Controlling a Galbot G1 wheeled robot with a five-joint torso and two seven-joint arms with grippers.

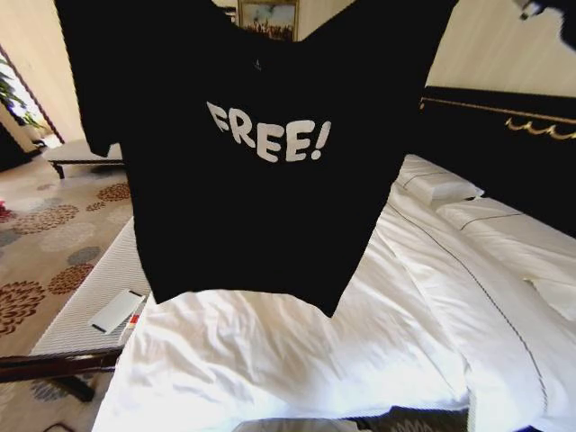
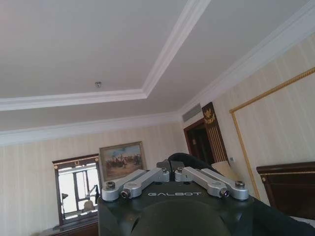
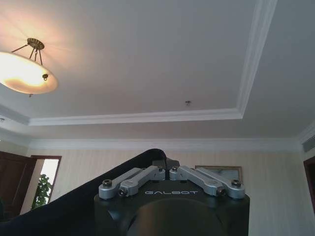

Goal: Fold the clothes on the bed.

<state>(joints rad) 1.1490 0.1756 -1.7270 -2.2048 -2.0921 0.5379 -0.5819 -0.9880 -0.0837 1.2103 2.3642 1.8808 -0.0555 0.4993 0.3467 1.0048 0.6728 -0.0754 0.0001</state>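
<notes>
Above the bed (image 1: 297,360), hanging in mid-air: 1 black T-shirt (image 1: 243,198), "FREE!" lettering facing the head camera, hem clear of the white duvet.

Left claw (image 2: 171,173): raised toward the ceiling, pressed together on dark cloth. Right claw (image 3: 166,166): likewise raised, pinching a dark fold.

Step, judged: shirt lifted and spread, not yet laid. Next move calls for lowering it flat, both claws level.

Room: broad open duvet below; mattress edge at the robot's left, pillows (image 1: 441,189) and headboard (image 1: 504,117) at its right.
</notes>
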